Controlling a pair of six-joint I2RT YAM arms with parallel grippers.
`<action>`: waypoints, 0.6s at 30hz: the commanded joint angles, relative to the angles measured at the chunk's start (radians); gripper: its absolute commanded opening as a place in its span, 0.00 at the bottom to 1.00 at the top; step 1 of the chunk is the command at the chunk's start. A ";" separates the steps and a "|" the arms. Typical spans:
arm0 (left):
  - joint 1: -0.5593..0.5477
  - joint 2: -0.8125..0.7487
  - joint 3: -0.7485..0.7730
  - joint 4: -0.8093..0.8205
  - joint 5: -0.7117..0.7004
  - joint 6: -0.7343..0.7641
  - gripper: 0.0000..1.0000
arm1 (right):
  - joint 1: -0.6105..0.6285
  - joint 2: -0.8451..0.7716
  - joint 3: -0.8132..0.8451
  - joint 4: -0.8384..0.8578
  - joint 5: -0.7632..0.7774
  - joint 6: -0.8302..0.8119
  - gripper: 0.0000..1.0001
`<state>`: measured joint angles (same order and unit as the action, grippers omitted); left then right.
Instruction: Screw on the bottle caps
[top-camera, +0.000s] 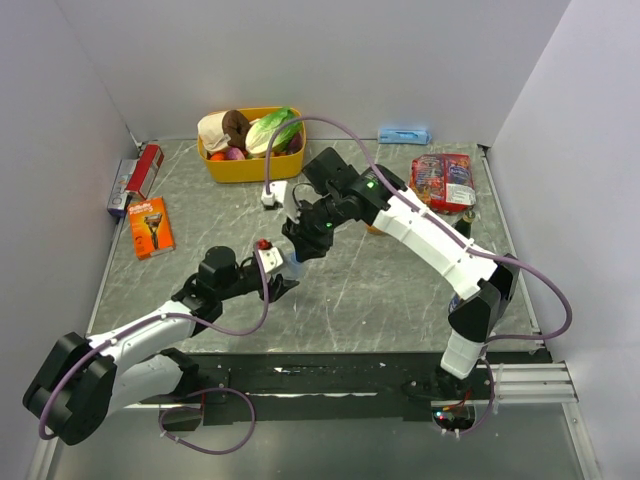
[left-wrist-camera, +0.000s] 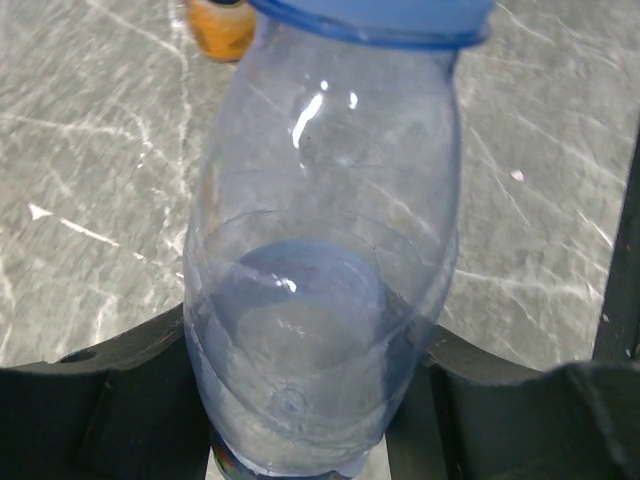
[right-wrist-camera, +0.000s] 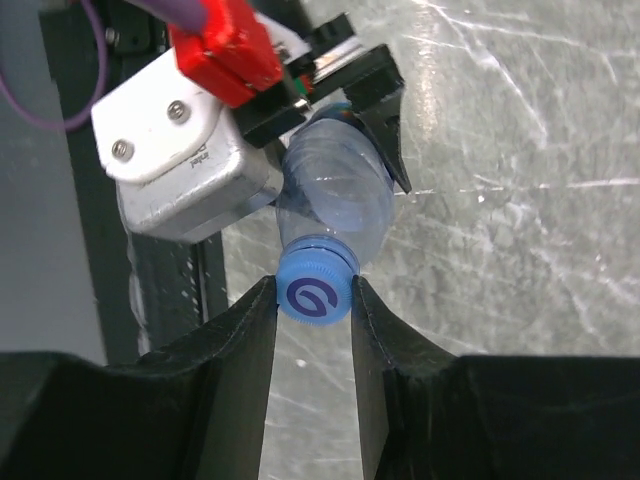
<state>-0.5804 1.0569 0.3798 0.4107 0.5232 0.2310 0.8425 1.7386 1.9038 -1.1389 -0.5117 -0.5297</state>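
Note:
My left gripper (left-wrist-camera: 310, 352) is shut on the lower body of the clear water bottle (left-wrist-camera: 330, 220), which it holds tilted above the table. The blue cap (right-wrist-camera: 315, 295) sits on the bottle's neck, with my right gripper (right-wrist-camera: 313, 292) shut on it and one finger pressed to each side. From above, the two grippers meet at mid-table, left gripper (top-camera: 283, 280) below and right gripper (top-camera: 300, 250) above, with the bottle (top-camera: 296, 266) between them. Part of the bottle of orange liquid (left-wrist-camera: 222, 22) shows on the table beyond. No white cap is in view.
A yellow basket (top-camera: 213, 168) of food stands at the back. An orange razor pack (top-camera: 152, 227) and a red-and-blue box (top-camera: 135, 178) lie at the left. A snack bag (top-camera: 442, 180) and a dark green bottle (top-camera: 468, 220) are at the right. Walls close three sides.

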 joint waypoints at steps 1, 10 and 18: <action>-0.004 -0.040 0.037 0.284 -0.103 -0.171 0.01 | -0.003 0.030 -0.044 -0.006 0.016 0.235 0.23; -0.003 -0.029 0.042 0.211 -0.111 -0.199 0.01 | -0.046 0.078 -0.002 0.014 -0.041 0.320 0.25; -0.004 -0.005 0.064 -0.001 -0.025 -0.131 0.01 | -0.184 0.073 0.318 -0.105 -0.051 0.234 0.61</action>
<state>-0.5842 1.0573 0.3916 0.4145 0.4400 0.0864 0.7479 1.8259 2.0415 -1.1419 -0.5407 -0.2569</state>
